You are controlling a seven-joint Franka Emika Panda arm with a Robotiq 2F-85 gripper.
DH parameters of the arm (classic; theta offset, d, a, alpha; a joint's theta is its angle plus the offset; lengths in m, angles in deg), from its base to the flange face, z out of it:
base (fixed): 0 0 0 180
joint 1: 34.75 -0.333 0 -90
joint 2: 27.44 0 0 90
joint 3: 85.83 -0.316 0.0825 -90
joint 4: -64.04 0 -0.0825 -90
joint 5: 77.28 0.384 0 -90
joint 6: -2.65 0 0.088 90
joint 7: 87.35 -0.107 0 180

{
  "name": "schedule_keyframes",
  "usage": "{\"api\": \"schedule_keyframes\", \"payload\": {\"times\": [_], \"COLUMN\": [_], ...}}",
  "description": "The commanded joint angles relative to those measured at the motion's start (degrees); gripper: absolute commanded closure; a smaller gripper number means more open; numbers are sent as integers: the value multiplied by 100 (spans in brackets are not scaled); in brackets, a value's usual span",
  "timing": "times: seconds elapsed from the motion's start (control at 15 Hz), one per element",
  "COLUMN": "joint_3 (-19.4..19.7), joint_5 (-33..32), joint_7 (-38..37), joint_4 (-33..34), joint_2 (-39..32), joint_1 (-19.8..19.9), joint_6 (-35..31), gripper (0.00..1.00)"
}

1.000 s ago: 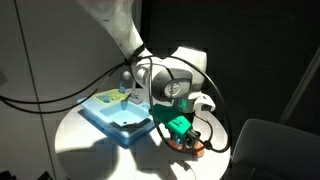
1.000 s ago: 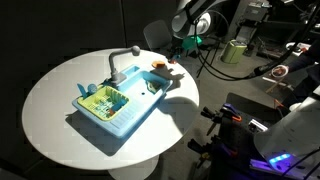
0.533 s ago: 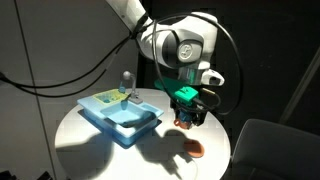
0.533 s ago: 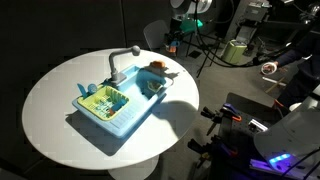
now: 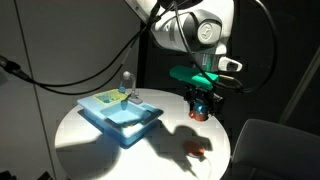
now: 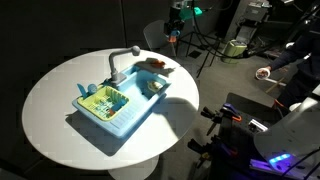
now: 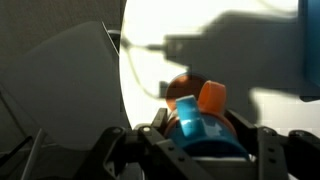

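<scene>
My gripper (image 5: 203, 103) hangs high above the round white table (image 5: 90, 140), shut on a small blue and orange object (image 5: 200, 113). In the wrist view that object (image 7: 203, 132) fills the space between the dark fingers (image 7: 112, 142), a blue piece and an orange tab sticking out of it. Straight below on the table lies a small orange item (image 5: 196, 150), which the wrist view shows as an orange round shape (image 7: 180, 83). In an exterior view the gripper (image 6: 175, 30) is above the table's far edge, over the orange item (image 6: 158, 66).
A light-blue toy sink (image 5: 118, 117) with a grey faucet (image 5: 126, 80) sits on the table; in an exterior view the sink (image 6: 108, 108) holds green items. Cables trail from the arm. A chair (image 5: 275, 145) and other equipment stand around the table.
The gripper has risen from lower over the table to well above it, carrying the blue and orange object. The orange item stays on the table.
</scene>
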Motion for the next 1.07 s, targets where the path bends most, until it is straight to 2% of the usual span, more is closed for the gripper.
{"api": "schedule_keyframes", "payload": {"times": [0.0,1.0], "joint_3": [25,-125], "joint_5": [-97,-58], "joint_7": [-61,234], "joint_4": [662,1912], "joint_2": [-500,-1912], "joint_1": [16,177], "joint_6": [260,256], "gripper": [64,64]}}
